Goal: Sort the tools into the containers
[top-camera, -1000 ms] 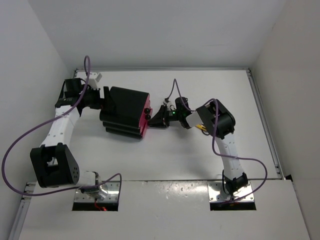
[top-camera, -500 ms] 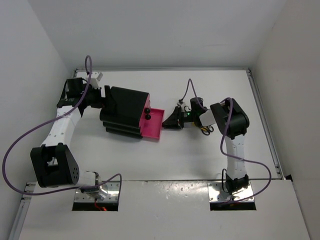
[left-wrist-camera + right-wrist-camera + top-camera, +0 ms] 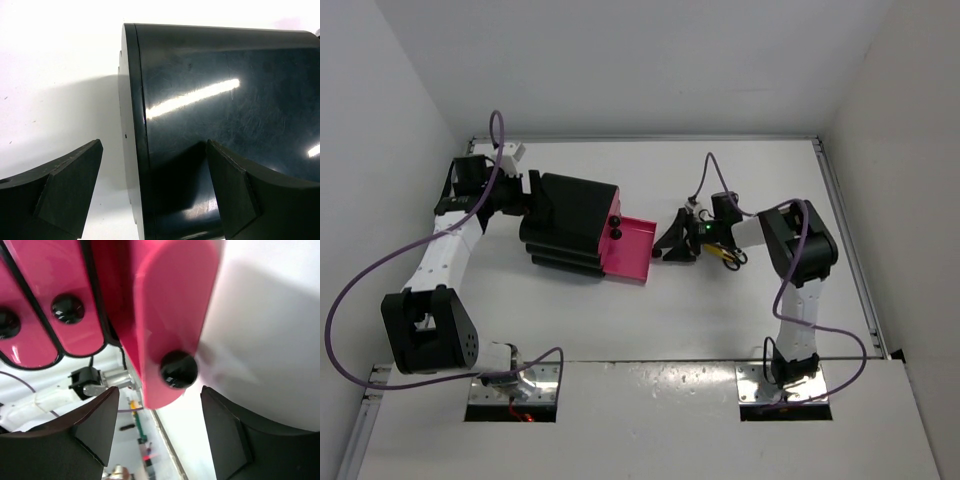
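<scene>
The black drawer unit [image 3: 570, 215] stands at the left middle of the table. Its lowest pink drawer [image 3: 632, 250] is pulled out to the right and looks empty. My right gripper [image 3: 667, 248] is open just off the drawer front [image 3: 170, 300]. The drawer's black knob [image 3: 178, 369] sits ahead of my spread fingertips, apart from both. My left gripper [image 3: 527, 200] is open at the unit's back, its fingers either side of the rear edge [image 3: 135, 150]. A yellow-and-black-handled tool [image 3: 725, 256] lies partly under my right wrist. The green screwdriver and the silver wrench are out of view.
The two upper pink drawers [image 3: 67, 307] are shut, their knobs showing in the top view [image 3: 615, 228]. White walls close the table at the back and both sides. A metal rail [image 3: 850, 250] runs along the right edge.
The lowest drawer was shut a second ago and now stands pulled out to the right. My right gripper moved right with it. The left arm has not moved.
</scene>
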`<state>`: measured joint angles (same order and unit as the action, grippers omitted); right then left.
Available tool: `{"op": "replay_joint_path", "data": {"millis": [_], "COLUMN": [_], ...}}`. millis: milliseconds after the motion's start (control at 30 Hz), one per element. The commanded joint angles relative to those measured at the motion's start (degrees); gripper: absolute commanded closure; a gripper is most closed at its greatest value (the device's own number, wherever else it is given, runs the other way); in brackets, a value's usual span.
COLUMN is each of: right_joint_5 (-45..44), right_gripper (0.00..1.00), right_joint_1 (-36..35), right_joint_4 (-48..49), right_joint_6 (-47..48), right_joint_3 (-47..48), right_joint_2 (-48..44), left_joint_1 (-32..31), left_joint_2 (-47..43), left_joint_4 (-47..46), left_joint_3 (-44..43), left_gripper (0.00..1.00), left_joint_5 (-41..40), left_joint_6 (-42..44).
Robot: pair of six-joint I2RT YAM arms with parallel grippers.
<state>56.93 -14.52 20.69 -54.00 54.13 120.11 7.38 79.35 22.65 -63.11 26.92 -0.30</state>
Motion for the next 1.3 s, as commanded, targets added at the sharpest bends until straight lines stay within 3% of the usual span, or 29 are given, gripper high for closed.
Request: {"op": "replay_joint_path", "data": {"millis": [0,133,300,333,367,500,600,800,967,1267], "right_joint_5": [-2.60,-4.27,-18.31,-20.60,-22.54,-33.17,-37.50,-40.32,-41.98,-40.23], "right_gripper": [0.33,0.34,0.47,0.55,0.58,0.67,0.70,0.70,0.58,0.50], "right_joint_1": [0.55,3.35,6.61,7.14,7.84,8.37,8.37,10.21,11.45,14.25], "right_joint_4": [-7.58,-18.28,-45.18,-47.65,-49.24,-52.76,-52.77,-47.94,-45.92,-44.68], "right_joint_6": [8.98,17.76,48.68,52.99,60.08,72.85,77.72,78.26,80.19,84.94], "right_joint_3": [2.64,7.56,17.76,18.37,17.86,14.00,10.74,6.69,6.69,11.69], "right_joint_2": [-7.50,-13.30,-19.91,-20.79,-21.84,-26.94,-28.80,-30.20,-28.62,-19.41], "left_joint_1": [-0.78,-0.78,-1.83,-2.36,-2.37,-2.89,-3.60,-4.12,-4.12,-4.12], "left_joint_2": [2.74,2.21,0.99,0.98,0.98,0.98,0.45,0.45,-0.07,0.45], "left_joint_4": [6.17,6.17,6.17,6.17,6.70,7.32,7.32,7.32,7.32,7.32], "left_joint_3": [2.99,2.99,2.39,1.60,0.98,-0.87,-0.87,-0.87,-0.87,-0.87], "left_gripper": [0.11,0.11,0.11,0.11,0.11,0.11,0.11,0.11,0.11,0.11], "left_joint_5": [-7.32,-7.32,-7.32,-8.01,-8.80,-9.43,-9.43,-9.95,-10.48,-10.48], "left_joint_6": [2.93,2.93,2.93,3.63,3.63,3.63,3.63,3.11,3.11,3.11]}}
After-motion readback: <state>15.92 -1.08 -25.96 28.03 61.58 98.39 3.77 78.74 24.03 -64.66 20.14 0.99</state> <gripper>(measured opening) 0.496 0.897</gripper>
